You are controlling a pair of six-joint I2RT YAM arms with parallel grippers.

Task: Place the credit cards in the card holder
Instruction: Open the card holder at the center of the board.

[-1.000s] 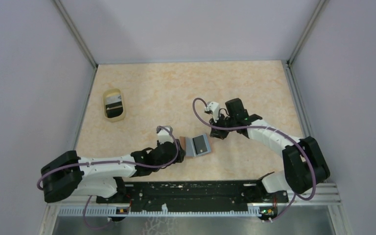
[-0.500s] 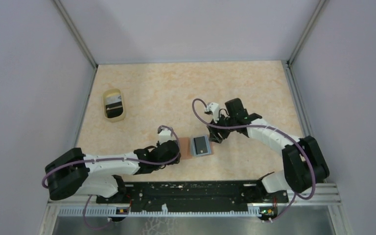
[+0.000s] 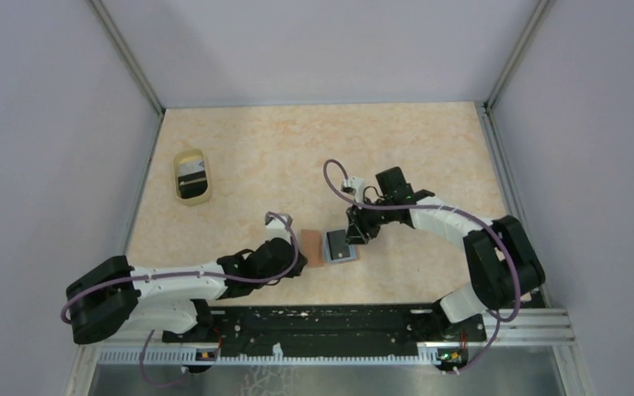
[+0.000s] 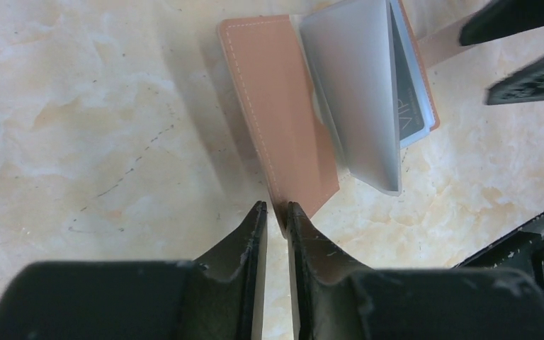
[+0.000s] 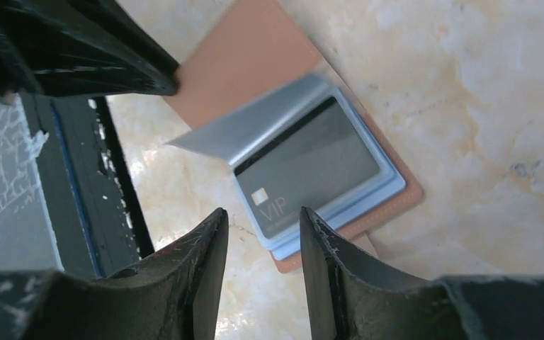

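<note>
The card holder (image 3: 317, 249) is laid open on the table (image 3: 297, 140), close to the middle of its near edge, with its reddish-brown cover (image 4: 283, 120) spread flat and a light blue leaf (image 4: 354, 92) raised. A grey credit card (image 5: 312, 170) lettered VIP is seated in the pocket on the right half. The left gripper (image 4: 275, 212) is narrowed to a slim gap with the near corner of the cover between its tips; whether the corner is pinched cannot be told. The right gripper (image 5: 262, 219) is held partly open just above the holder's edge, with nothing between its fingers. A yellowish tray with cards in it lies near the left edge
</note>
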